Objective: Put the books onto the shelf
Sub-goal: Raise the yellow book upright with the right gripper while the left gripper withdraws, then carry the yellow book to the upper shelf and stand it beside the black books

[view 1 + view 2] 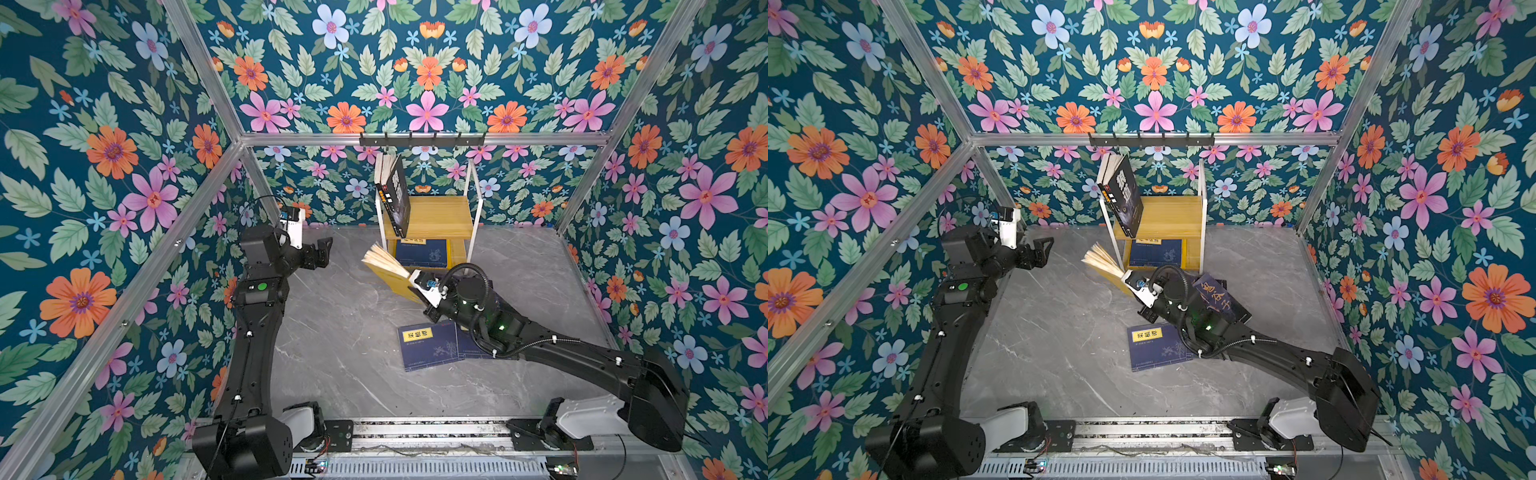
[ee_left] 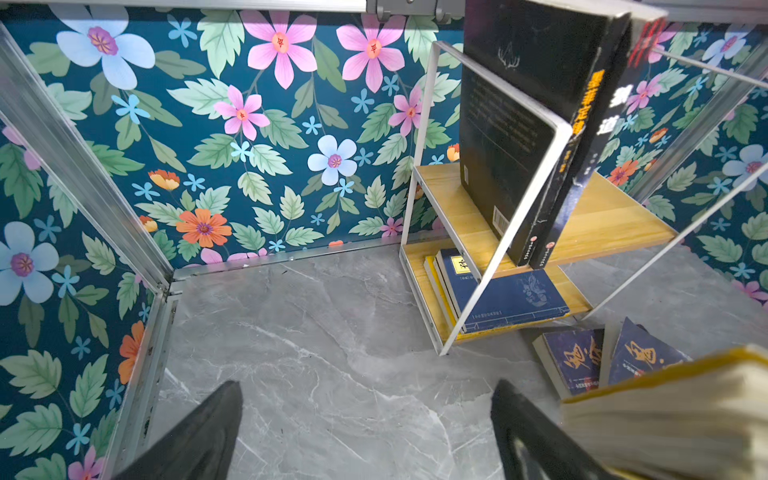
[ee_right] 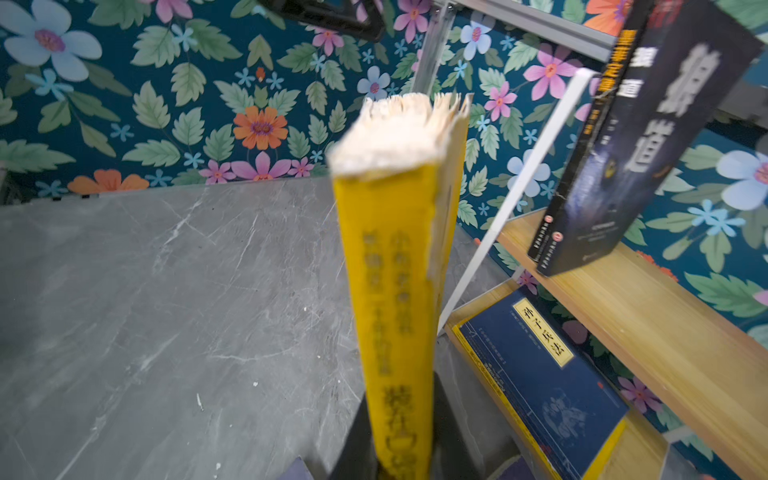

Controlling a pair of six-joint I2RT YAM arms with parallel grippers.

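Note:
The shelf [image 1: 440, 216] stands at the back wall. Two black books [image 1: 395, 195] lean against its left frame on the upper board, and navy books [image 1: 422, 253] lie flat on the lower board. My right gripper [image 1: 415, 278] is shut on a yellow book [image 1: 386, 270], held upright with its pages fanned, just left of the shelf's front; in the right wrist view both fingers [image 3: 357, 436] press its spine [image 3: 395, 311]. Another navy book [image 1: 428, 347] lies on the floor under the right arm, and purple-blue books [image 1: 1219, 297] lie beside it. My left gripper [image 1: 318, 253] hangs open and empty, well left of the shelf.
A black hook rail [image 1: 422, 139] runs along the back frame above the shelf. Floral walls with aluminium posts [image 1: 216, 83] close in three sides. The grey marble floor [image 1: 332, 332] spreads between the two arms.

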